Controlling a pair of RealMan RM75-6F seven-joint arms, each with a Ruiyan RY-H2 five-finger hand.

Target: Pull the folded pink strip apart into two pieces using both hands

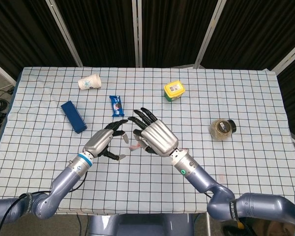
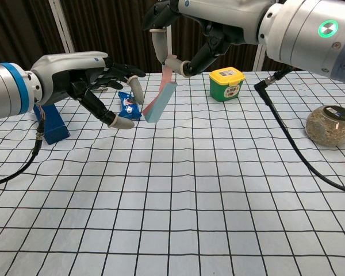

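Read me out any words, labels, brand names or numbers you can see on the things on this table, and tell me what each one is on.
None can be read.
Yellow tub: label print too small.
Blue snack packet: print blurred.
Paper cup: blue marking, illegible.
Blue box, glass jar, pink strip: no text visible.

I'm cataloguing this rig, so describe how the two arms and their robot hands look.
Both arms are glossy blue-grey. The left robot hand and right robot hand have silver metallic backs, black fingers and pale grey fingertips. The left wrist carries a blue band edged in white. The right forearm shows a lit green ring, and a black cable hangs from it.
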